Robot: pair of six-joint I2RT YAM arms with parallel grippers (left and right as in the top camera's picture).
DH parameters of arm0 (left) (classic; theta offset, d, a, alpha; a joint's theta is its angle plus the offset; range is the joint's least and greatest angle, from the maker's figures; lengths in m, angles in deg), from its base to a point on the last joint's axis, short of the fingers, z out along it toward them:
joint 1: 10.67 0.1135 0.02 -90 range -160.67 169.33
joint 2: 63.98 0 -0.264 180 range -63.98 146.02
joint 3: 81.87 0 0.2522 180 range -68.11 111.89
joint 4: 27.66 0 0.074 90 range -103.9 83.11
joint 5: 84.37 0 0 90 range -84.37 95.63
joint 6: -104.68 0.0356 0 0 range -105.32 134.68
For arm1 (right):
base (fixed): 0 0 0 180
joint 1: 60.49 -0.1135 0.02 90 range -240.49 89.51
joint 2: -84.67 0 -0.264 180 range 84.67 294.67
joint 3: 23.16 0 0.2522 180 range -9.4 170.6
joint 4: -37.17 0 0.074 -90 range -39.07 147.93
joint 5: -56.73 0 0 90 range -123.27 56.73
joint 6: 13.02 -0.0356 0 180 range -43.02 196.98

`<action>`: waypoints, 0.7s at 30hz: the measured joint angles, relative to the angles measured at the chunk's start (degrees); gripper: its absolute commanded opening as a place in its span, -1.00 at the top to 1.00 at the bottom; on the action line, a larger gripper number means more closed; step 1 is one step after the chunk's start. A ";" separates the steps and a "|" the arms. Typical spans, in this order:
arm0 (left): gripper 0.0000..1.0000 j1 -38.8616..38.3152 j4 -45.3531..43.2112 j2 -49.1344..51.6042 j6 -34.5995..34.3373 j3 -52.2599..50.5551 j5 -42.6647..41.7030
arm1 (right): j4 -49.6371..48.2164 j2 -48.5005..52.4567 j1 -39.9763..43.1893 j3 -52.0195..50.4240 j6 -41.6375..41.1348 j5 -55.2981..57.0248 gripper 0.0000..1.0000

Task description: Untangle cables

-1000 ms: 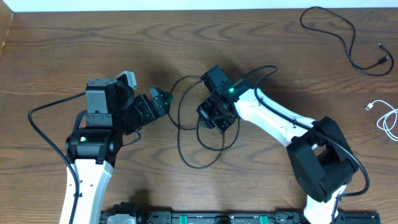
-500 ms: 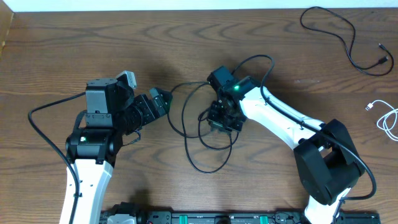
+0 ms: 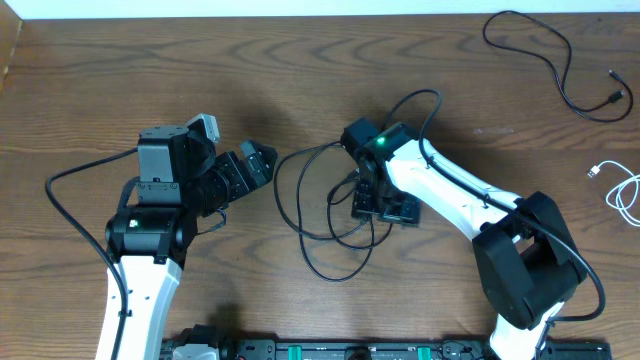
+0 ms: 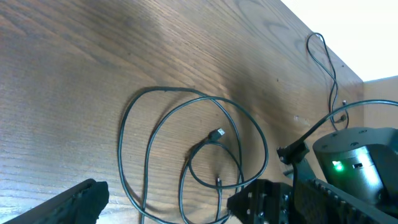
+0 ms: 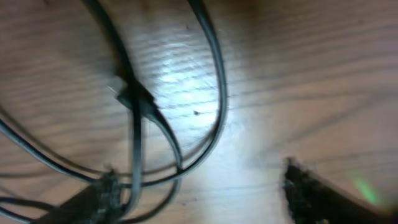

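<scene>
altogether, cables: three, counted in the overhead view; two black, one white.
arms: two; left arm [image 3: 140, 285] at the left of the table [image 3: 150, 70], right arm [image 3: 450, 195] reaching in from the right.
grippers: two, one per arm.
coiled black cable [image 3: 334, 278]: at table centre, between the two grippers; several loose overlapping loops lying flat on the wood; long axis of the heap from the far edge toward the near edge.
plug [image 4: 217, 134]: one end of the coiled black cable, inside the loops; tip toward the upper right of the left wrist view.
far black cable [image 3: 560, 70]: far right corner, well apart from both grippers; one open curve, long axis diagonal from far-left to near-right; both ends at the right-hand end of the curve.
white cable [image 3: 628, 195]: right edge, partly cut off by the frame; small loops, one plug end sticking out to the left, toward table centre; near the far black cable, not touching.
left gripper [image 3: 258, 163]: fingers spread wide, nothing between them; pointing right at the coil, just beside its left loops.
right gripper [image 3: 385, 208]: over the right side of the coil, pointing down; fingers [image 5: 93, 199] parted, cable strands and wood between them; cable strands close by one finger, contact unclear in the blur; nothing gripped.
</scene>
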 measured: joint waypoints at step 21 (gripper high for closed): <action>-1.00 0.00 0.02 0.00 0.02 0.00 0.00 | -15.15 -2.60 -4.98 -14.64 -5.40 -0.35 0.77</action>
